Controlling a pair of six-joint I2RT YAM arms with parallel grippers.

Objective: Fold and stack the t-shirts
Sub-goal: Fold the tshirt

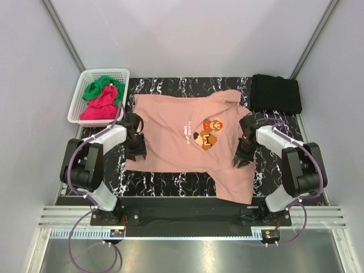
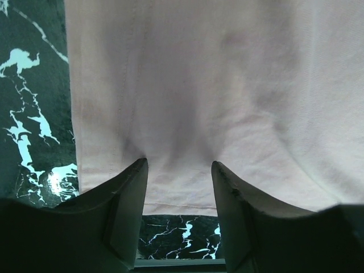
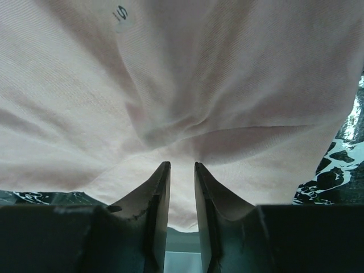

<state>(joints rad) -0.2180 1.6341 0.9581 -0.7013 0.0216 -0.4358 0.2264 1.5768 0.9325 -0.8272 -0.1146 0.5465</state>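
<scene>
A salmon-pink t-shirt (image 1: 182, 136) with a pixel-art figure (image 1: 208, 133) lies spread on the black marble table (image 1: 170, 182), one part hanging toward the near right. My left gripper (image 1: 136, 152) is at the shirt's left edge. In the left wrist view it (image 2: 179, 165) is open, with the shirt's hem (image 2: 182, 202) between its spread fingers. My right gripper (image 1: 239, 161) is at the shirt's right edge. In the right wrist view it (image 3: 182, 165) has its jaws nearly together on a bunched fold of the pink cloth (image 3: 187, 91).
A white basket (image 1: 79, 105) at the back left holds a green tee (image 1: 96, 87) and a magenta-red tee (image 1: 102, 105). A folded black tee (image 1: 276, 92) lies at the back right. Grey walls close in both sides and the back.
</scene>
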